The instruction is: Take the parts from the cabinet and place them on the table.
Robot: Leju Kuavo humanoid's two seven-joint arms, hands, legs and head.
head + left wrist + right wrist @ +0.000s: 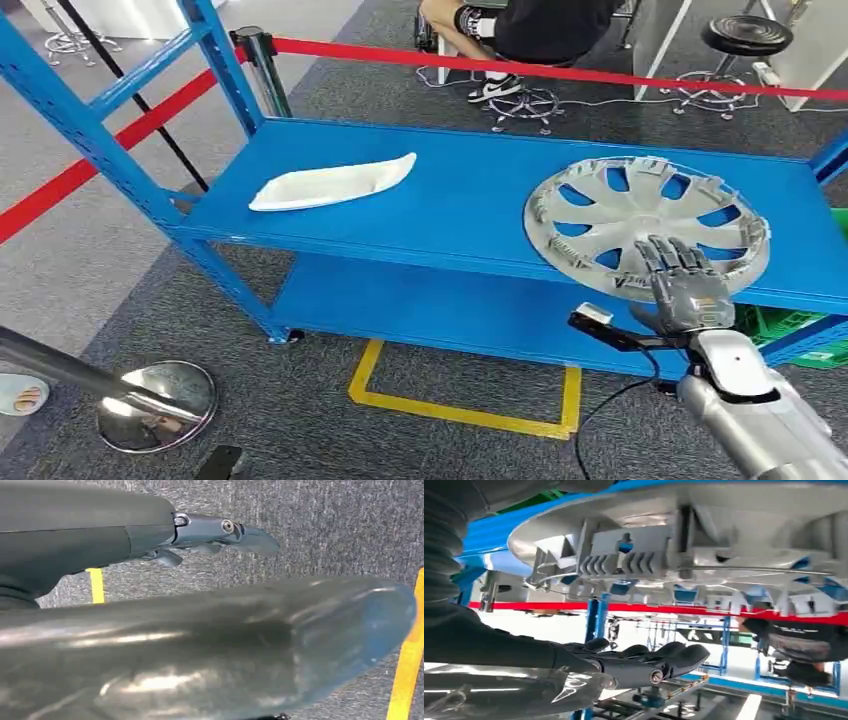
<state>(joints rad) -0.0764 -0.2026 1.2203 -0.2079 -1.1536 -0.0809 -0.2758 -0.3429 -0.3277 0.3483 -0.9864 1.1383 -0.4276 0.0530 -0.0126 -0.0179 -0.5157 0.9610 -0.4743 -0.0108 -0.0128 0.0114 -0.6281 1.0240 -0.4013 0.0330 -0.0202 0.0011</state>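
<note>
Hubcap (648, 226): silver, lying on the right of the blue shelf (470, 205), inner side with clips facing up. White part (332, 183): on the shelf's left, well apart from the hubcap. Right hand (683, 283): fingers outstretched over the hubcap's near rim, holding nothing. Left hand (220, 532): above grey carpet; whether its fingers are wide or closed, cannot tell.
</note>
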